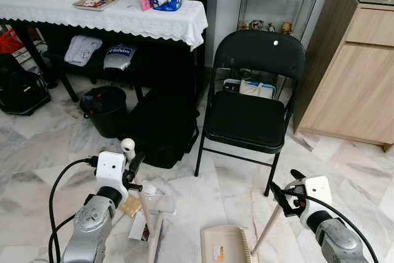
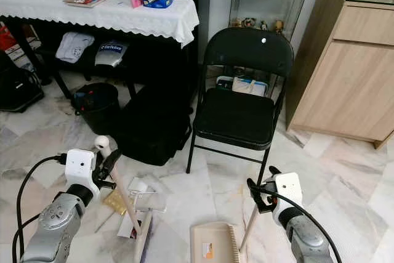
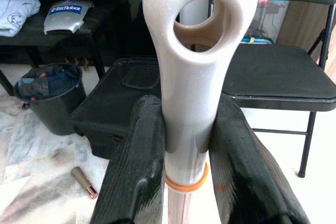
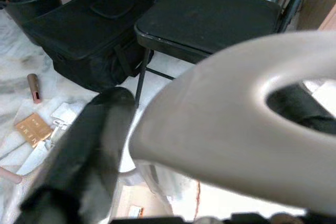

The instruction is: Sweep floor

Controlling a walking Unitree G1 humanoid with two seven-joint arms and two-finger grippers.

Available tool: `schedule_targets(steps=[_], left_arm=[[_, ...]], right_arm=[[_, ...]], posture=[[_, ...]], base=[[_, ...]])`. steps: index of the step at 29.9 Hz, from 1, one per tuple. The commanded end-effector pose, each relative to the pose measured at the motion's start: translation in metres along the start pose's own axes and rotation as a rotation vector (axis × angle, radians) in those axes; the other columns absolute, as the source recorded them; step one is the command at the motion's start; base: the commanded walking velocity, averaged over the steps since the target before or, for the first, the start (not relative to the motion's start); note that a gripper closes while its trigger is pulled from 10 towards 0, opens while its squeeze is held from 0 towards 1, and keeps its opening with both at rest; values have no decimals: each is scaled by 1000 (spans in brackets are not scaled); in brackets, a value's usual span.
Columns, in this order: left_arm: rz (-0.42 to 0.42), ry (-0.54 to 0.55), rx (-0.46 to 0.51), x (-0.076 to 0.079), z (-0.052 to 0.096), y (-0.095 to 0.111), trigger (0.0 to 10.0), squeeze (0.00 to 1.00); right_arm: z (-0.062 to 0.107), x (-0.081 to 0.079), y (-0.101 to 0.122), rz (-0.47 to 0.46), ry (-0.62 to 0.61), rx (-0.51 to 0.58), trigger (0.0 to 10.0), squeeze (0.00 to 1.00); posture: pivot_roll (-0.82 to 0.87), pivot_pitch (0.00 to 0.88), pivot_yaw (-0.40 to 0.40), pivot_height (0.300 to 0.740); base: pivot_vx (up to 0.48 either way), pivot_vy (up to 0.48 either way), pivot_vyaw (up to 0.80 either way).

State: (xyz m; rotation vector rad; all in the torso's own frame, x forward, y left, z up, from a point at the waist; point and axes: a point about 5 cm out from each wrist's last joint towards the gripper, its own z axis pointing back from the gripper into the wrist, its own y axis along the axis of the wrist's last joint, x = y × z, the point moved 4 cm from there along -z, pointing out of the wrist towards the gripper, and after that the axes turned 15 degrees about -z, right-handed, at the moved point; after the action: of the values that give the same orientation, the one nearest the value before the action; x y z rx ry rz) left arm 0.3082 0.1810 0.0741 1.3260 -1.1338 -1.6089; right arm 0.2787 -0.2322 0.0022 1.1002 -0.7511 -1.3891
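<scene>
Left gripper [image 1: 133, 165] clamped on light, stiff cream plastic broom handle [image 3: 194, 77], right gripper [image 1: 278, 196] open around beige dustpan handle [image 4: 236, 108].

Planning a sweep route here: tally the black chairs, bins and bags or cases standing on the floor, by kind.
Folding chair: 1
Bin: 1
Bags or cases: 2, the case beside the bin and the bag at far left
Total: 4
</scene>
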Motion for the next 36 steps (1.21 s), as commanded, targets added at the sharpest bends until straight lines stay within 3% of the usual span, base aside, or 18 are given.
schedule_targets(steps=[1, 36], left_arm=[[-19, 3, 13, -2, 0, 5, 10000, 0], [-12, -18, 9, 2, -1, 4, 10000, 0]], right_arm=[[-1, -2, -2, 9, 12, -8, 0, 0], [-2, -7, -3, 15, 33, -7, 0, 0]], posture=[[12, 0, -1, 740], [12, 0, -2, 740]], base=[[0, 0, 0], [0, 0, 0]])
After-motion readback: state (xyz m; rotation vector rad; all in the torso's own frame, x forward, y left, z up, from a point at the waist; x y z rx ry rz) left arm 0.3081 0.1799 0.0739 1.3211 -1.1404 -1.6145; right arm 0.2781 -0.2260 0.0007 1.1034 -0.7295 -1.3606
